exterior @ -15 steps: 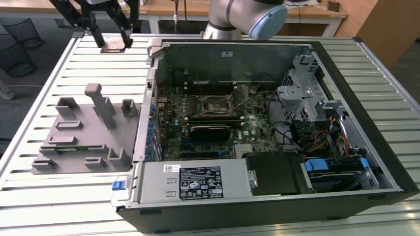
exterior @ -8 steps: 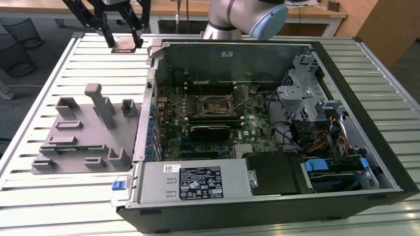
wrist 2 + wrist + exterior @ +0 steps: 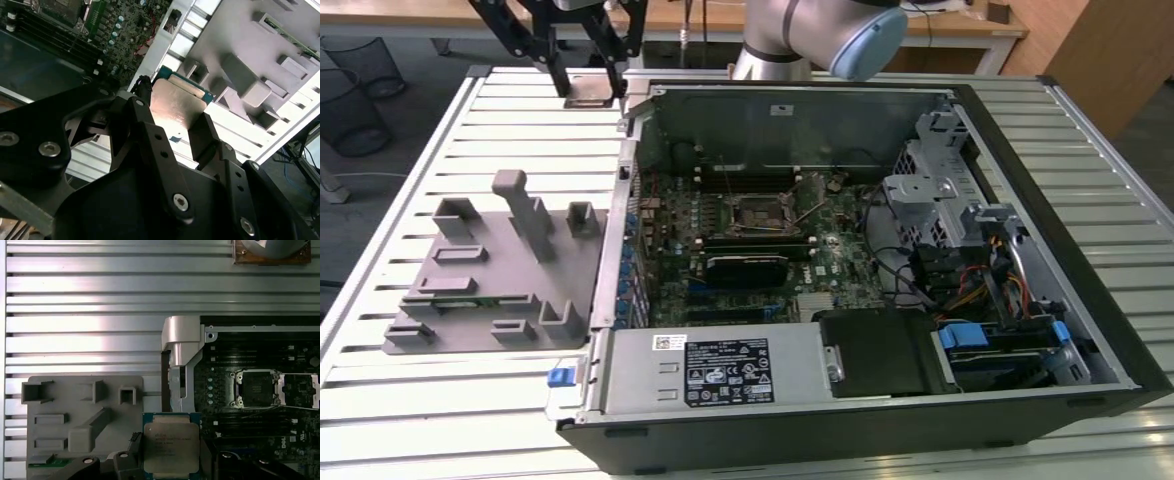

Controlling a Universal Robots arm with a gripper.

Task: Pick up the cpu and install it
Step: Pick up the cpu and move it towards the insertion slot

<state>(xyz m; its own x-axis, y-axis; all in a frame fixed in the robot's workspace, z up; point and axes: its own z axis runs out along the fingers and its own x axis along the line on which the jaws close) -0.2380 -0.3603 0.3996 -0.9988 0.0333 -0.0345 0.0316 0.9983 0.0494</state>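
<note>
Cpu lifted, mid-carry.
Jaws clenched on it over the counter; the open socket lies well apart.

Bright, even light falls from overhead on the slatted metal table. Its ribs shine in pale bands at the exterior view's left and gleam almost white in the first wrist view. The open computer case is dimmer inside, where its walls shade the motherboard. In the second wrist view a warm glare washes across the cpu, my gripper shows as a near-black mass, and the far slats burn out white.
</note>
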